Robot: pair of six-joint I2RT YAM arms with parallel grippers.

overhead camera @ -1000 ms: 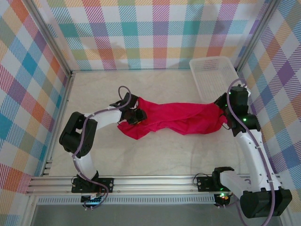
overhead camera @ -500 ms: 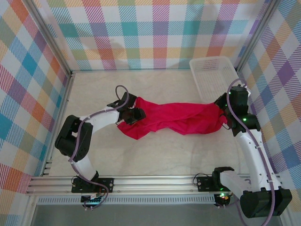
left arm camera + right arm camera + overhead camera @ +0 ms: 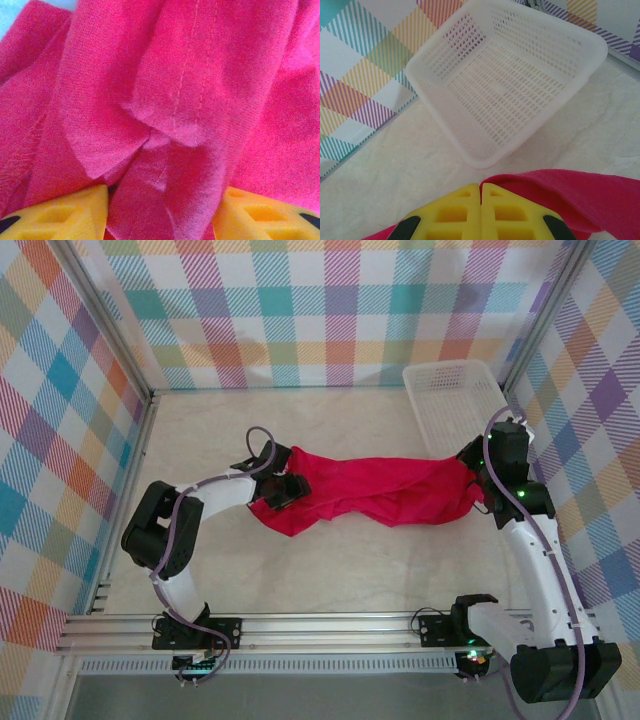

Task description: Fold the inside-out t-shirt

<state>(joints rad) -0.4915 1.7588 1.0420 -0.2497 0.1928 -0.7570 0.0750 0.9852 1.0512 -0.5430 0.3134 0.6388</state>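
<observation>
On the table (image 3: 330, 570), between the arms, the inside-out t-shirt (image 3: 375, 492) is lying bunched lengthwise, presumably for stretching flat. The left gripper (image 3: 160, 200) is straddling a fold, fingers apart, grip uncertain. The right gripper (image 3: 480, 187) is sitting closed at the shirt's right end.

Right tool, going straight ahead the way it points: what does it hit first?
The right tool would probably meet the near corner of the white perforated plastic basket first, past a strip of pale tabletop; height is unclear.
</observation>
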